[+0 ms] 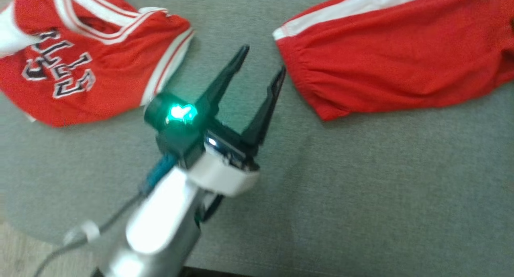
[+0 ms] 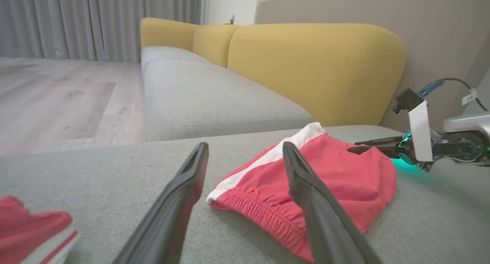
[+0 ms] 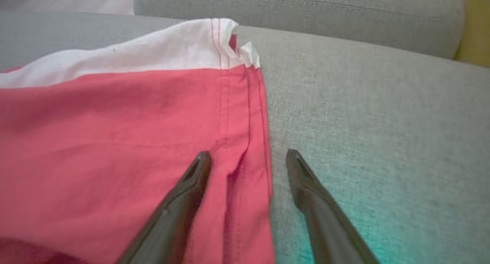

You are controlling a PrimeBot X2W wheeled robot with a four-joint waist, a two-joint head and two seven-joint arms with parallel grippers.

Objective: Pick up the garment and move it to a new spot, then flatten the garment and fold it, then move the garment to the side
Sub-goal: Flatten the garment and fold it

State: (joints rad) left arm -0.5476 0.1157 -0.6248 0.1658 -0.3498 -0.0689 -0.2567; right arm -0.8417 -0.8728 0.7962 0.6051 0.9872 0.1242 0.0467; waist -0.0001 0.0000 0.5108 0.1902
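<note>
Garment, a red mesh jersey with white-and-red stripe trim and dark, white-edged lettering, lies rumpled at the far left of the grey seat cushion, apart from both pairs of fingers. Left fingers stand spread and empty above bare cushion, in the gap between the jersey and a pair of red shorts. Behind them a green light glows on the wrist housing, and the pale forearm runs back toward the lower left of the head view. Right fingers are likewise parted and grip nothing: one hangs over the stitched edge of the shorts, the other over the cushion just beside that edge, and whether either touches the surface I cannot tell. The shorts lie flat at the right of the cushion, elastic waistband turned toward the jersey, a white band along one side. Farther out, the left wrist view shows a yellow backrest, a wooden floor and grey curtains.
</note>
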